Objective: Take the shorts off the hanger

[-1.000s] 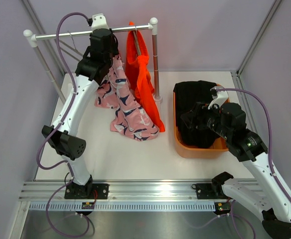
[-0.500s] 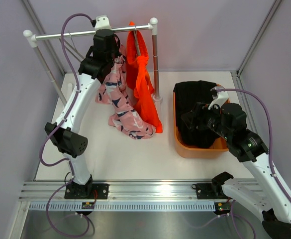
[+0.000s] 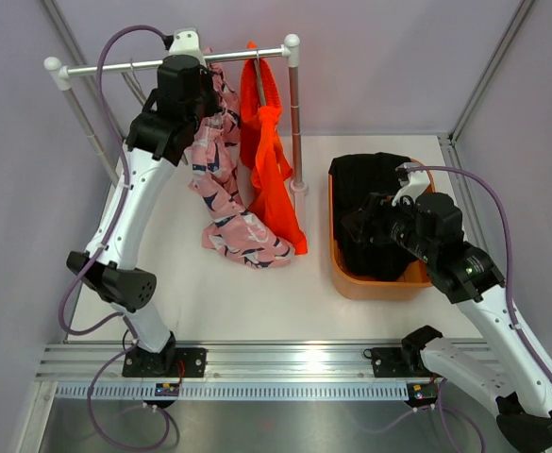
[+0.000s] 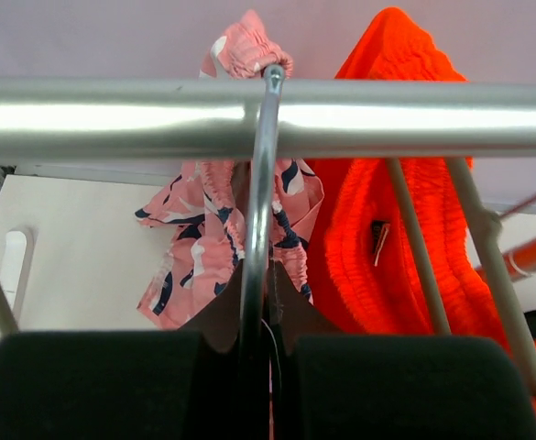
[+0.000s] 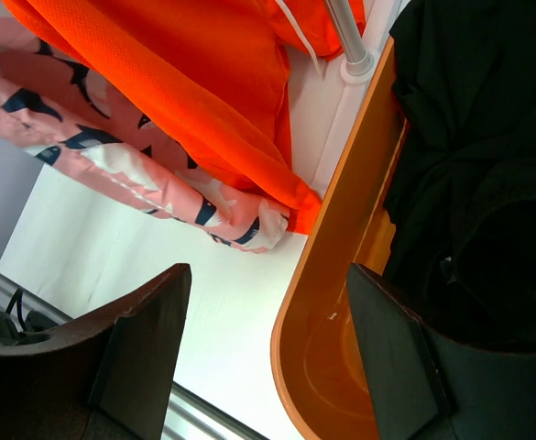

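The pink printed shorts (image 3: 221,179) hang from a wire hanger (image 4: 254,266) hooked over the metal rail (image 3: 143,64). The orange shorts (image 3: 271,160) hang to their right on a second hanger. My left gripper (image 3: 192,92) is just under the rail, shut on the pink shorts' hanger wire; in the left wrist view the wire runs up between the closed fingers, with the pink shorts (image 4: 208,229) and the orange shorts (image 4: 387,238) behind. The black shorts (image 3: 375,203) lie in the orange basket (image 3: 351,283). My right gripper (image 3: 356,226) is open and empty over the basket's left rim (image 5: 341,229).
The rack's right post (image 3: 296,123) stands close to the basket's far left corner. The hems of the pink shorts (image 5: 112,156) and the orange shorts (image 5: 203,82) trail on the white table (image 5: 203,312) left of the basket. Purple walls enclose the back and sides.
My left gripper has stayed at about the same height with the hanger, and the pink shorts hang about where they did. The right arm has barely moved.
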